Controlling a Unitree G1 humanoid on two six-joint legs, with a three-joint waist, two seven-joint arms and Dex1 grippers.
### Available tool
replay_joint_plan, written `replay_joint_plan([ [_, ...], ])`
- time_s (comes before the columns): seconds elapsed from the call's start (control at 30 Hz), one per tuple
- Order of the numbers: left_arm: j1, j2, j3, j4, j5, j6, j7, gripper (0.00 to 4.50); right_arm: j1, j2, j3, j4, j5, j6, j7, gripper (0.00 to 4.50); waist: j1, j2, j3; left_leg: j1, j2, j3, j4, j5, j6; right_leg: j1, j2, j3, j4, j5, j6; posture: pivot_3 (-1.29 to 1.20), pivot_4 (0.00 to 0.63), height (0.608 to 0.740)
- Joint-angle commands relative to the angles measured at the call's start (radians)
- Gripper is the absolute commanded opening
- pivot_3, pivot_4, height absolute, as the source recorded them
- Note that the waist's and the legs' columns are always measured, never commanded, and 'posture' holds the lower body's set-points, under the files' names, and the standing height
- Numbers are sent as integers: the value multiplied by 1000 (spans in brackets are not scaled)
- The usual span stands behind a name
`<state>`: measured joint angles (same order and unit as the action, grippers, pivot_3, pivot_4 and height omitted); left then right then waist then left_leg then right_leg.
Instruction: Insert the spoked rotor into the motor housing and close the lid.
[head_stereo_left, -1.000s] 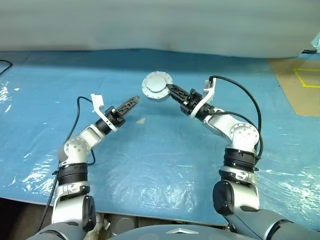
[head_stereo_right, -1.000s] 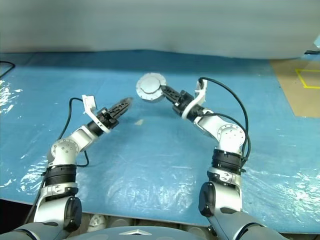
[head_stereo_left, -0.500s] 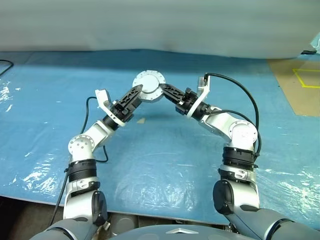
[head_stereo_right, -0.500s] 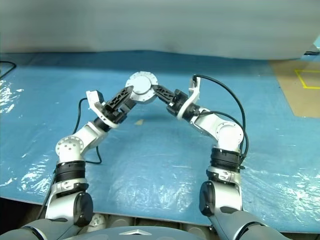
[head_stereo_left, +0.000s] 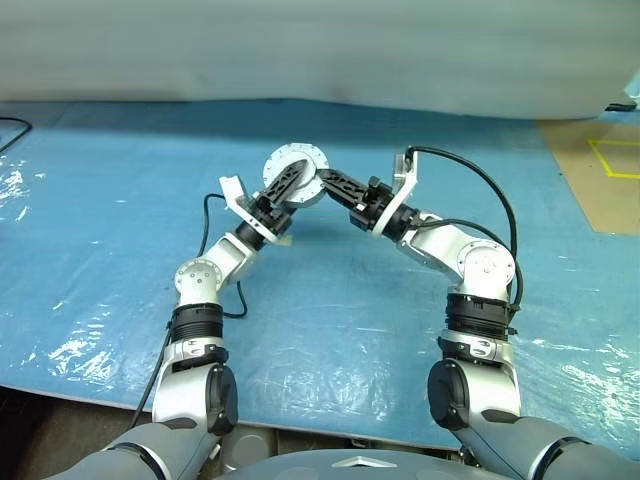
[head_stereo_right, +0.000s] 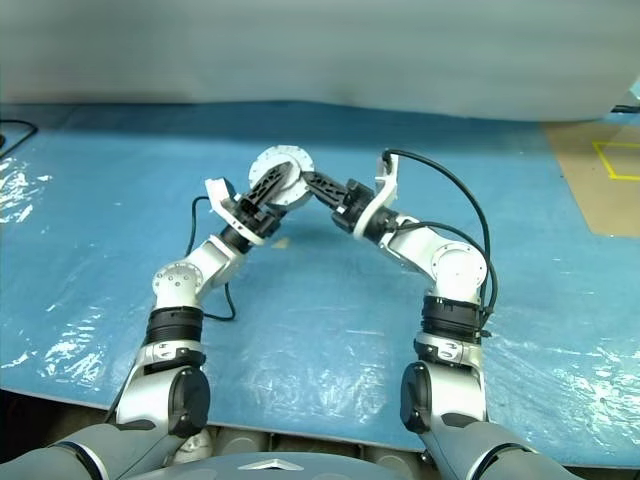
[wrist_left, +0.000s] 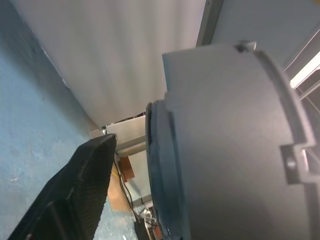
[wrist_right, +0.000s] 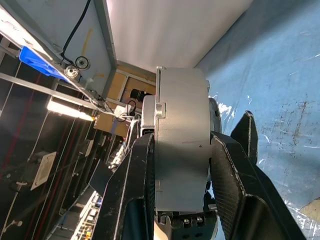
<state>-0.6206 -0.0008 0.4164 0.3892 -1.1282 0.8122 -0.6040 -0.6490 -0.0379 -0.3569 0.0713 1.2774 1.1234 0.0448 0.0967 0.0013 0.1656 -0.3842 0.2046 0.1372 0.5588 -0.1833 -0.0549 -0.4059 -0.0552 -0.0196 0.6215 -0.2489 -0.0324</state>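
Observation:
The motor housing, a short round silver cylinder, hangs above the blue table between my two arms. Its flat round face, with small holes along the rim, is turned toward me. I cannot tell whether that face is the lid. My right gripper is shut on the housing's side wall, one black finger on each side. My left gripper is at the housing from the other side and is open. In the left wrist view a gap shows between one finger and the housing. The spoked rotor is out of view.
The table is covered with a crinkled blue plastic sheet. A small pale scrap lies on it under the left wrist. A grey wall runs along the back. At the far right is brown floor with yellow tape.
My left arm has risen and swung right, bringing its gripper from open table up against the housing. The right gripper has kept its hold, and the housing shifted slightly left.

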Motion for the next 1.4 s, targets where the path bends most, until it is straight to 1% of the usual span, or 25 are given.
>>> replay_joint_plan([
  [0.03, -4, 13, -8, -7, 53, -45, 39, 3270, -14, 6, 4, -69, 65, -15, 23, 1156, 0, 0, 0, 0, 0, 0, 1, 0, 0, 0, 0, 0, 0, 0, 0, 0, 150, 740],
  [0.1, 9, 16, -27, -31, 68, -61, 6, 3270, -13, 1, 15, -75, 52, -23, 32, 1156, 0, 0, 0, -1, 0, -1, 2, 0, 0, 0, 0, -1, 1, 0, 0, 0, 150, 740],
  [0.17, 20, 15, -46, -47, 89, -78, -17, 2942, -13, -4, 22, -79, 47, -29, 39, 1156, -1, 0, 0, -1, 0, -1, 2, 0, 0, 0, 0, 0, 1, 1, 1, 0, 150, 740],
  [0.23, 3, 9, -50, -21, 119, -102, 24, 2653, -15, -6, 28, -75, 42, -31, 38, 1156, 0, 0, 0, -1, 0, -1, 2, 0, 0, 0, 0, 0, 1, 1, 1, 0, 150, 740],
  [0.3, -16, 7, -54, 17, 153, -134, 57, 2648, -17, -9, 33, -70, 36, -33, 36, 1156, 0, 0, 0, -1, 0, -1, 2, 0, 0, 0, 0, -1, 1, 1, 1, 0, 150, 740],
  [0.37, -16, -1, -27, 0, 98, -124, 3, 2648, -16, -12, 41, -73, 21, -43, 37, 1156, 0, 0, 0, -1, 0, -2, 3, 0, 0, 0, 0, -1, 1, 1, 1, 0, 150, 740],
  [0.47, -36, 1, -31, 18, 115, -127, 31, 2647, -11, -17, 59, -92, -27, -86, 56, 1156, 0, 0, 0, -1, 0, -2, 3, 0, 0, 0, 0, -1, 1, 1, 1, 0, 150, 740],
  [0.53, -35, 4, -30, 9, 99, -119, 4, 2647, -9, -16, 64, -103, -47, -117, 73, 1156, -1, 0, 0, -1, 0, -2, 3, 0, 0, 0, 0, -1, 1, 1, 1, 0, 150, 740],
  [0.6, -49, 1, -10, 16, 86, -128, 22, 2647, -6, -18, 64, -112, -53, -135, 94, 1895, 0, 0, 0, -1, 0, -2, 3, 0, 0, 0, 0, -1, 1, 1, 1, 0, 150, 740],
  [0.63, -56, 2, -1, 22, 82, -133, 26, 2647, -5, -20, 64, -115, -48, -134, 102, 2174, 0, 0, 0, -2, 0, -2, 3, 0, 0, 0, 0, -1, 1, 1, 1, 0, 150, 740],
  [0.73, -85, 8, 27, 56, 77, -160, 37, 2647, -8, -22, 65, -101, -29, -105, 73, 3210, 0, 0, 0, -2, 0, -2, 3, 0, 0, 0, 0, -1, 1, 1, 1, 0, 150, 740],
  [0.9, -145, 31, 80, 120, 70, -215, 45, 2647, -9, -23, 61, -91, -28, -101, 63, 3210, -3, 0, 0, -2, 0, -3, 4, 0, 0, 1, 0, -1, 1, 1, 1, 0, 150, 740],
  [1.0, -184, 64, 106, 167, 100, -288, 47, 2647, -9, -25, 63, -86, -29, -103, 55, 3210, -3, 0, 0, -1, 0, -4, 3, 0, 0, 1, 0, -1, 1, 1, 0, 0, 150, 740],
  [1.13, -238, 159, 169, 266, 122, -366, 44, 2647, -7, -25, 62, -75, -33, -110, 49, 3210, -1, -1, 1, -2, 0, -5, 4, 0, 0, 1, 0, -3, 1, 1, 0, 0, 150, 740],
  [1.3, -265, 261, 205, 382, 166, -427, 27, 2647, -8, -23, 65, -69, -39, -115, 51, 3210, 2, -1, 1, -3, -1, -8, 4, 0, 0, 1, 0, -4, 1, 1, 0, 0, 150, 740],
  [1.4, -285, 330, 226, 495, 229, -535, 57, 2647, -8, -25, 69, -68, -46, -114, 52, 3210, 4, -1, 1, -5, -1, -10, 4, 0, 0, 1, 0, -5, 1, 1, 0, 0, 150, 740],
])
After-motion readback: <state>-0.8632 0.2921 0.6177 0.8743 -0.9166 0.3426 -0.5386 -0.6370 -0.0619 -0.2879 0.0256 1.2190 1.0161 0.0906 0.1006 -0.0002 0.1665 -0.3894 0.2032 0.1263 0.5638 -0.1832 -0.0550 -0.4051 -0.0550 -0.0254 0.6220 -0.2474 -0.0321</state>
